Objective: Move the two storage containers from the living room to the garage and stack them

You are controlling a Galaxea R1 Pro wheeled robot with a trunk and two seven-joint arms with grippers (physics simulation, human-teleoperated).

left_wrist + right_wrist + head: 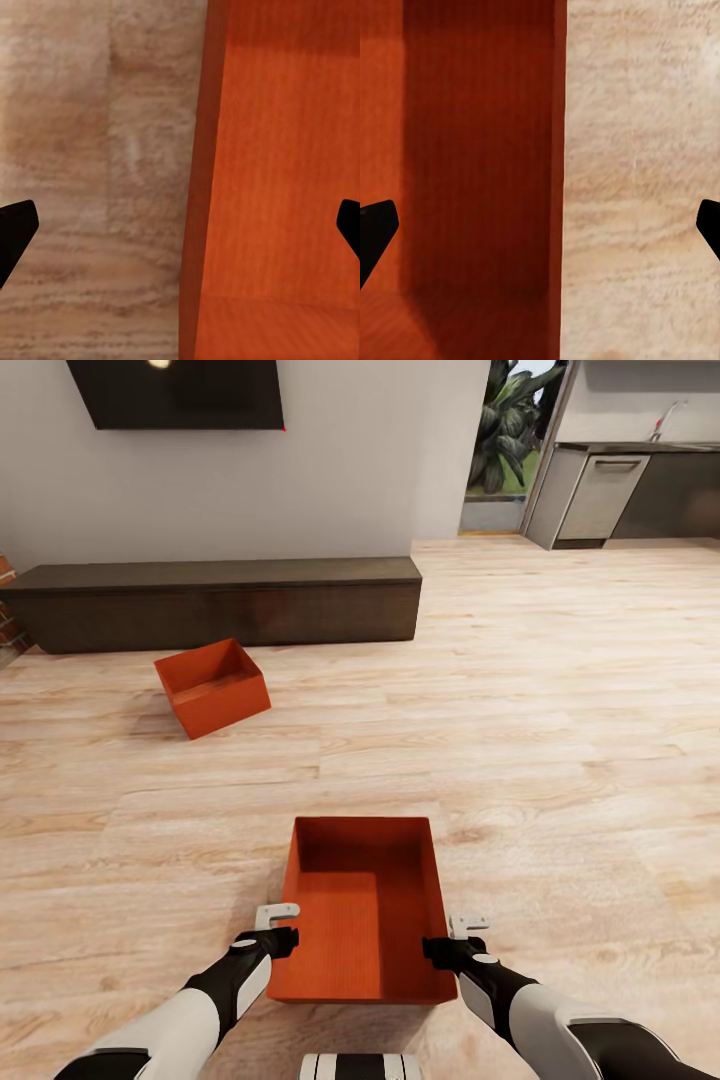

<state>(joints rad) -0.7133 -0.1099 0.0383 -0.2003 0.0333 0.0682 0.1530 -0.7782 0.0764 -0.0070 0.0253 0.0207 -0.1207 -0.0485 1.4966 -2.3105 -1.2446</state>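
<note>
Two orange-red storage containers sit on the light wood plank floor of the living room. The nearer container (365, 905) lies straight ahead between my arms, its open top up. My left gripper (282, 934) hangs open over the container's left wall (196, 187), one finger (15, 234) outside above the planks and the other inside. My right gripper (448, 942) is open astride the right wall (559, 180) in the same way. Neither touches the plastic. The second container (212, 685) rests farther off to the left, turned at an angle, close to the TV bench.
A low dark TV bench (220, 600) runs along the white wall under a black screen (175, 390). At the far right the room opens to kitchen cabinets (600, 490) and a window with a plant (510, 430). Bare planks (560, 740) spread to the right.
</note>
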